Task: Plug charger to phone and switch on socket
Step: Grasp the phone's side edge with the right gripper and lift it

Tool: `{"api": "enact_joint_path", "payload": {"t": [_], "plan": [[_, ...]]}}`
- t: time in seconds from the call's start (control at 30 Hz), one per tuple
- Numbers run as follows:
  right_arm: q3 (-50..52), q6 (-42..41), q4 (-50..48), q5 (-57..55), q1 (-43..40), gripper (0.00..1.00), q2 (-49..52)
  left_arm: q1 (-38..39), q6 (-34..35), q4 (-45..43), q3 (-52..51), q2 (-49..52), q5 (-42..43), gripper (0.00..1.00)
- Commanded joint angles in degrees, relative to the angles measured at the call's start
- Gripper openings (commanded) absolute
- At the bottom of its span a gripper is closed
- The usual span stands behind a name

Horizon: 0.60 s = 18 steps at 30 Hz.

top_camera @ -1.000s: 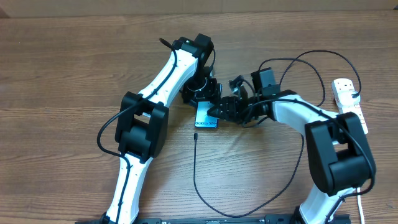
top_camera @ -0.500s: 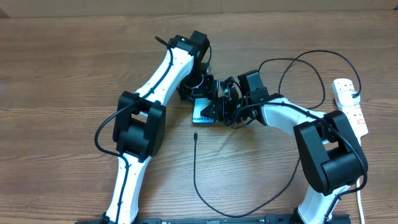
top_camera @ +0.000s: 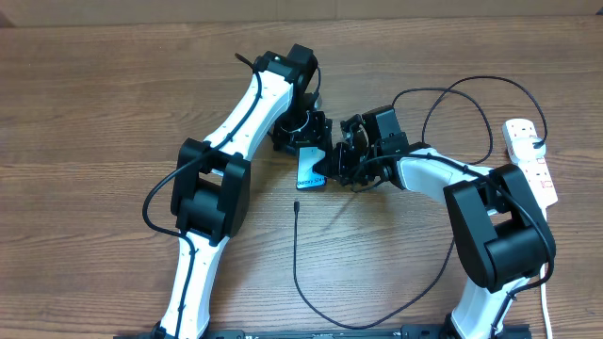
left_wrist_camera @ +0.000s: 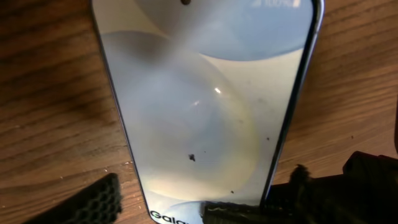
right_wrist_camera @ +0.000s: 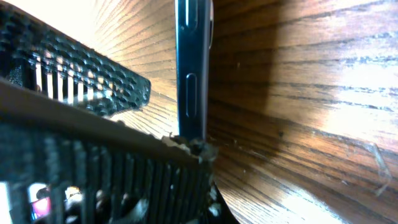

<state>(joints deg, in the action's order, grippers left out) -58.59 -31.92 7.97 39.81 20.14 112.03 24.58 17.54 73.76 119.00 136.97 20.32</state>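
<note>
Phone face-on from left wrist, edge-on from right wrist, right hand shut, left hand unclear

Brown wood-grain table, possibly laminate.

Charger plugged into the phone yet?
No, the charger's connector tip lies on the bare table just below the phone, clearly apart from it.

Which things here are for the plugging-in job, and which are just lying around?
For the job: phone, black charger cable, white power strip.
Just there: wooden table under them.
</note>
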Motion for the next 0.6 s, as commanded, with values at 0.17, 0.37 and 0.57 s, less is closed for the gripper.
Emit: {"api": "enact_joint_path", "payload": {"t": [0.17,0.37,0.57], "plan": [[-1.44,0.44,-0.15,-4.26,0.07,0.04,-0.68,2.08,-1.51,1.53,0.26,0.07,2.27,1.0],[-1.44,2.25,0.92,-4.2,0.07,0.04,-0.68,1.64,-1.29,1.55,0.26,0.07,-0.46,1.0],[-1.68,3.48,3.85,-4.33,-0.02,0.04,-1.81,-1.2,-0.24,1.66,0.26,0.07,-1.44,1.0]]}}
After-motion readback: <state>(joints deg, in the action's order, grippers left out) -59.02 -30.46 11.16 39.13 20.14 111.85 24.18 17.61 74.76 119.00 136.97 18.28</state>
